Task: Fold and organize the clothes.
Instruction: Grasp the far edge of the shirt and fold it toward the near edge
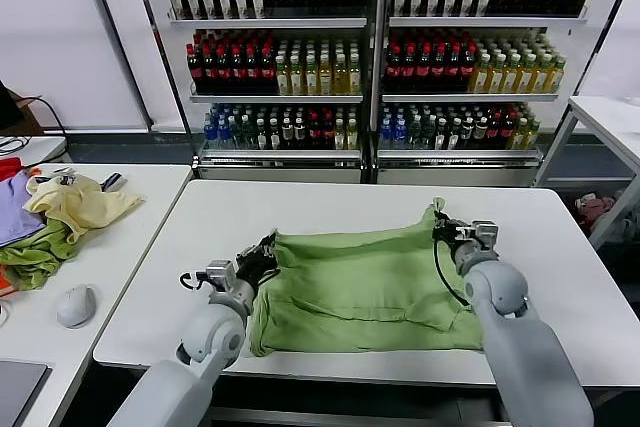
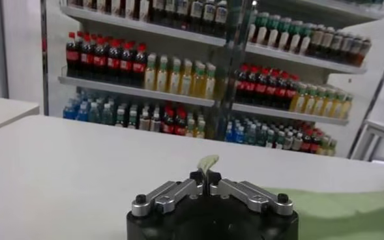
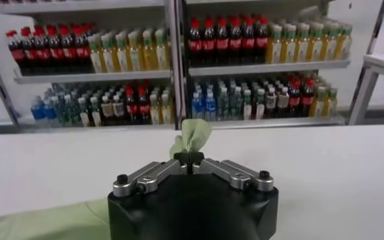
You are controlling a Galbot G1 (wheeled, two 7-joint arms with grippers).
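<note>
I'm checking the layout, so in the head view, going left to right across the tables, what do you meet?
Pile of clothes → computer mouse → left gripper → green T-shirt → right gripper.

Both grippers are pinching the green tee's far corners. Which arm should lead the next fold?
Neither alone, probably. The left gripper is shut on the T-shirt at its far left corner, the right gripper at its far right corner. The holds mirror each other, so pull both corners toward the near hem together.

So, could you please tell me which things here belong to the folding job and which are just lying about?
Job:
- green T-shirt
- left gripper, pinching its edge
- right gripper, pinching its edge

Lying about:
- yellow garment
- mouse
- bottle shelves
</note>
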